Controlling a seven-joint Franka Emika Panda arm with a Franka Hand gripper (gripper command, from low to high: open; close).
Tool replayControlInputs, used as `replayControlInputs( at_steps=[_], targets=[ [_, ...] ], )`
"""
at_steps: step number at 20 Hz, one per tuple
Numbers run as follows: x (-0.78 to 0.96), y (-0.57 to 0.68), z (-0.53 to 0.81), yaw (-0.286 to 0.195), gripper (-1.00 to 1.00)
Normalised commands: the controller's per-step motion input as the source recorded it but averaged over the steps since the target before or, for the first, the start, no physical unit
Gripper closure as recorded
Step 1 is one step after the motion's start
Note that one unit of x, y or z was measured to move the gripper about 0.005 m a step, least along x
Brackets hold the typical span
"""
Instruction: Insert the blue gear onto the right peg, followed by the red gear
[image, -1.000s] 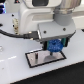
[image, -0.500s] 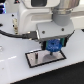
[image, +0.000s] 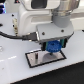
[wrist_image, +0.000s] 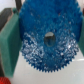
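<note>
Blue gear (image: 53, 47) clamped in claw (image: 54, 46), over white plate (image: 35, 59), position slightly left and down from earlier

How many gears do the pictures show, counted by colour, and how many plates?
Blue gear: 1, held between the fingers of the gripper
Red gear: 1, only an edge shows in the wrist view
White plate with black border: 1
Total: 3

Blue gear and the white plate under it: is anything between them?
A small dark peg: in the exterior view the blue gear, in the end effector, hangs just above the white plate.
</note>
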Motion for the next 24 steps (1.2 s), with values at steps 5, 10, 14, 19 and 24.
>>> replayControlInputs(
  at_steps=[5, 10, 14, 19, 24],
  targets=[
    [0.28, -0.08, 0.11, 0.0, 1.0],
    [0.22, -0.06, -0.05, 0.0, 1.0],
    [0.2, -0.06, -0.06, 0.0, 1.0],
    [0.18, -0.02, -0.15, 0.0, 1.0],
    [0.17, -0.02, -0.2, 0.0, 1.0]
  ],
)
